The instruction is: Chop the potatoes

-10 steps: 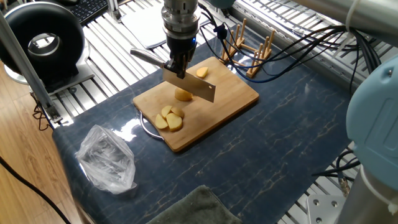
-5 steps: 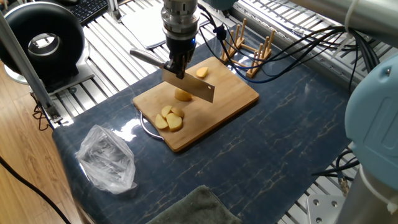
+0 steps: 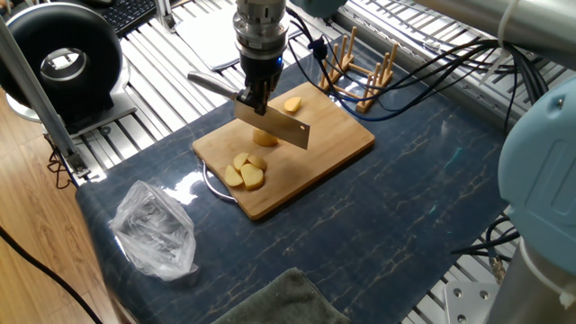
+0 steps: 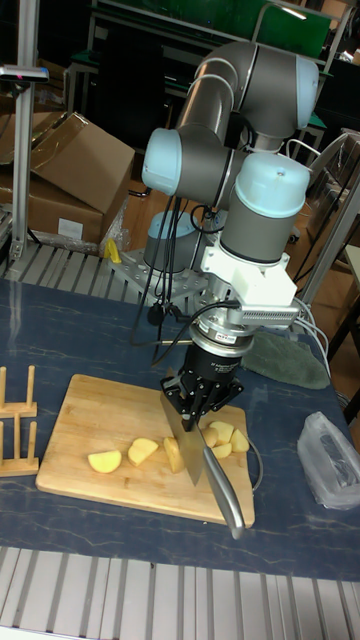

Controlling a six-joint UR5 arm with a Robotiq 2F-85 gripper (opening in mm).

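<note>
One gripper is clenched on the top of the blade of one cleaver, blade edge down over the bamboo board. The potatoes lie on the board: roughly seven pieces are countable in the tall fixed view, one at the board's end, one beside the blade, one partly behind the blade, and a cluster of four. One plastic bag, one wooden rack and one cloth sit on the bench. No writing is legible.
</note>
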